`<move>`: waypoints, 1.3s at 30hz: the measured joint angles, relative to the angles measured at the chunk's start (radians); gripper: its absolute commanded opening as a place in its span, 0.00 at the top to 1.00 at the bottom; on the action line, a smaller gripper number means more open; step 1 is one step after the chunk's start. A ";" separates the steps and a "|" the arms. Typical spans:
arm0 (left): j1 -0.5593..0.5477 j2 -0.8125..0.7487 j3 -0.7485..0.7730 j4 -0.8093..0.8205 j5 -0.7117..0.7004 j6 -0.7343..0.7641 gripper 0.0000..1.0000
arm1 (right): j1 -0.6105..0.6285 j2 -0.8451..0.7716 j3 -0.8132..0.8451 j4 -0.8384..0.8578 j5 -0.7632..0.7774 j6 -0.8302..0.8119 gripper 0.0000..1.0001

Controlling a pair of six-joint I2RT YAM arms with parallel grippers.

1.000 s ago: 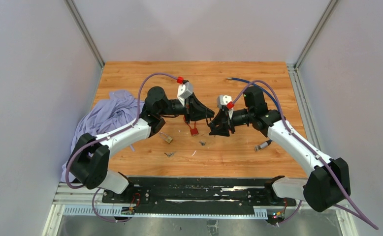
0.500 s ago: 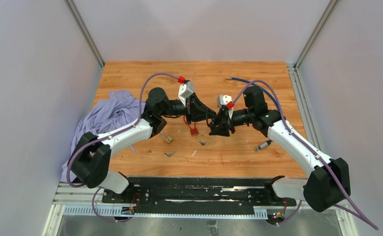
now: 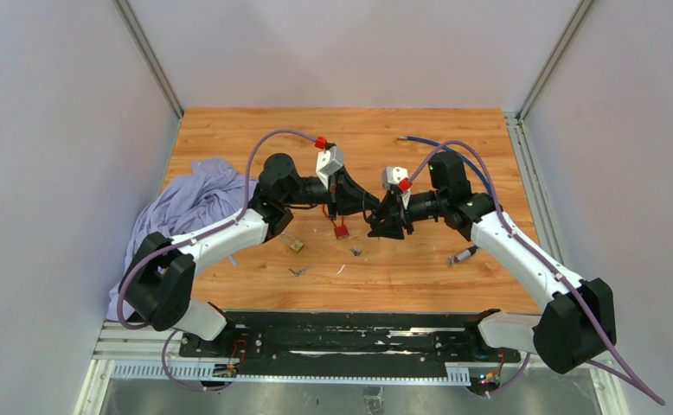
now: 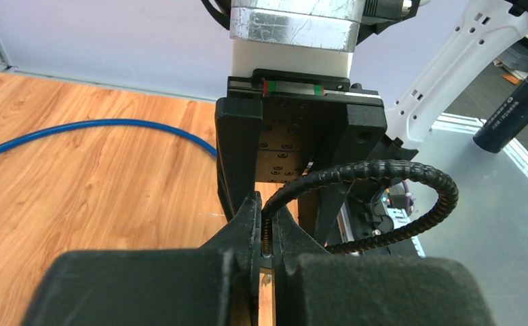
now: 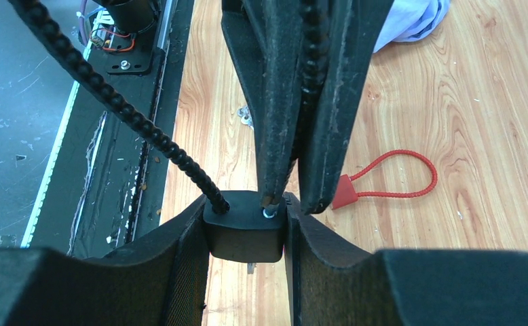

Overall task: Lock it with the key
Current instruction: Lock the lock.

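A wooden table (image 3: 419, 268) fills the cell, with a lilac cloth (image 3: 186, 203) bunched over its left edge. The left arm (image 3: 221, 238) and right arm (image 3: 515, 251) reach in from the near corners and meet above the table's middle, tips nearly touching.

The right gripper (image 5: 246, 204) is clamped on a black lock (image 5: 244, 234), one finger pressed to each side of the body, holding it off the table. The left gripper (image 4: 267, 227) faces it, its jaws pinched tight on the metal-tipped end of the lock's black cable (image 4: 356, 170). That tip sits at the top face of the lock, beside the spot where the cable's other end enters the body. The rest of the cable arcs out in a free loop to one side.

A blue cord (image 4: 78, 127) lies across the far right of the table. A red lock (image 3: 341, 230) with its thin loop lies flat just below the grippers. A small brass padlock (image 3: 296, 245) lies to its left. A few metal bits (image 3: 298, 271) lie nearer the bases, too small to say whether they are keys.
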 measured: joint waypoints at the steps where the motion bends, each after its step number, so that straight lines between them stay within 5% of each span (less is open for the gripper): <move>1: 0.000 0.000 0.000 -0.006 -0.001 0.006 1.00 | -0.001 0.000 0.000 0.000 0.000 0.000 0.99; 39: -0.027 0.044 -0.027 -0.008 -0.101 0.065 1.00 | -0.002 0.000 0.005 -0.044 0.158 0.085 0.99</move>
